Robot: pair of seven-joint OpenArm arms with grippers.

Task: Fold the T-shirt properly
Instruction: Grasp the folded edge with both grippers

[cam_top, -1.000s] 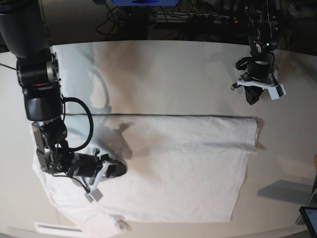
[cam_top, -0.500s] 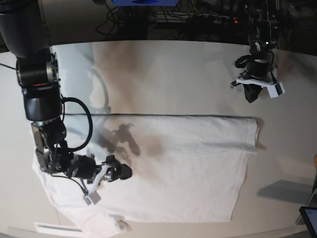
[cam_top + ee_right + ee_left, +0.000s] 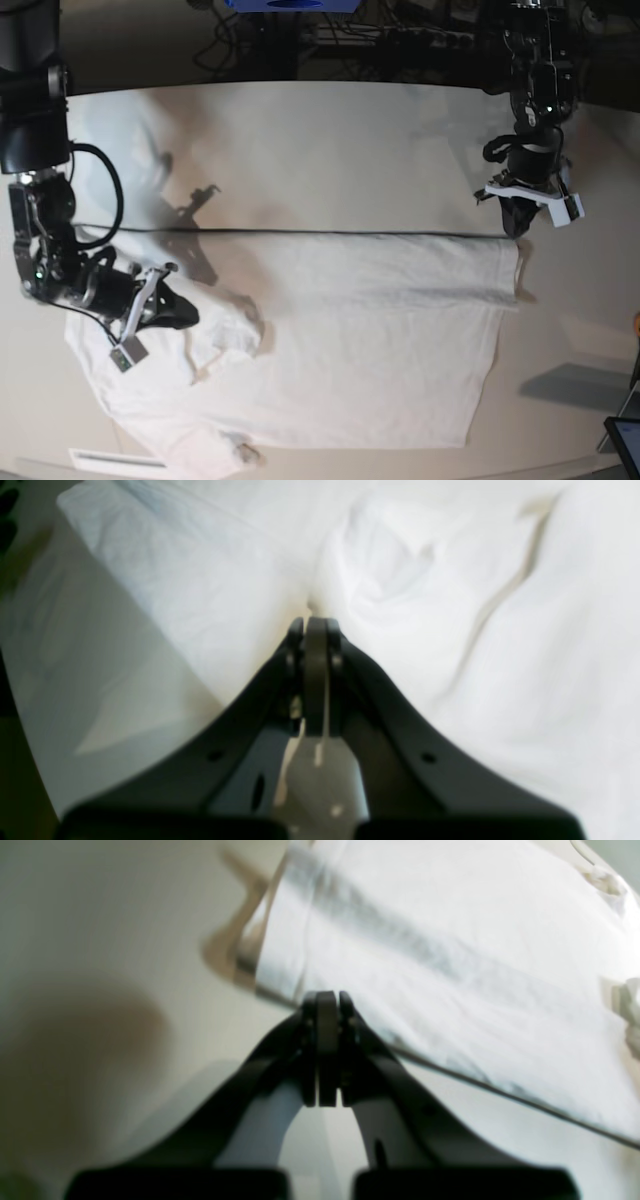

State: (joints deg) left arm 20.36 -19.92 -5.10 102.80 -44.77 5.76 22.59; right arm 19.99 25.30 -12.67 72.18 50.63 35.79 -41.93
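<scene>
White cotton, the T-shirt (image 3: 330, 330) lies spread across the table (image 3: 330, 150), one layer bunched near its sleeve. Right gripper (image 3: 316, 622) hovers shut and empty above that bunch. Left gripper (image 3: 327, 1000) hovers clenched and empty off the far corner.

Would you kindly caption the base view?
Right gripper shut above the T-shirt; left gripper shut above its corner.
</scene>
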